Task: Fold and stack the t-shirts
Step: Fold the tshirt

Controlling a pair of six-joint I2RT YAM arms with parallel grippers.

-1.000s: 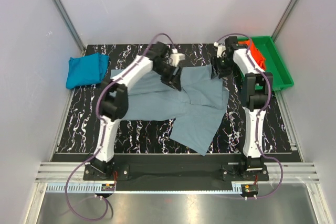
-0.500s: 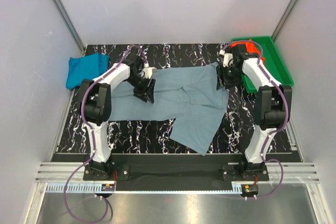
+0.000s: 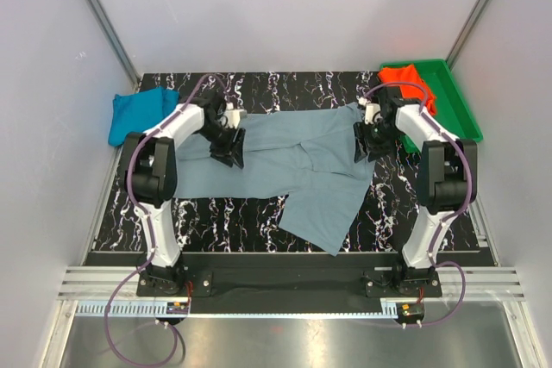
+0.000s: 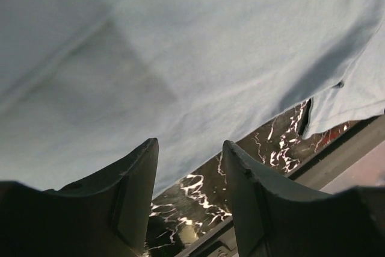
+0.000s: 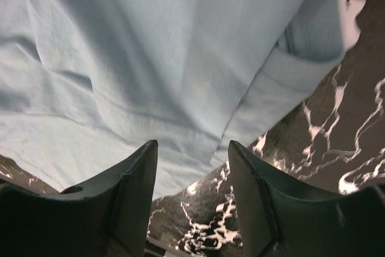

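Observation:
The dusty grey-blue t-shirt lies spread across the middle of the black marbled table, one flap reaching toward the front. It fills the left wrist view and the right wrist view. My left gripper hovers over the shirt's left part, open and empty. My right gripper hovers over the shirt's right edge, open and empty. The bright teal-blue t-shirt lies folded at the far left. The orange-red t-shirt lies bunched in the green tray.
The green tray stands at the back right corner, close to my right arm. Grey walls with metal rails enclose the table on three sides. Bare marbled table shows in front of the shirt and at the back.
My left gripper has moved left from the shirt's middle to its left part. My right gripper has moved forward from beside the tray to the shirt's right edge.

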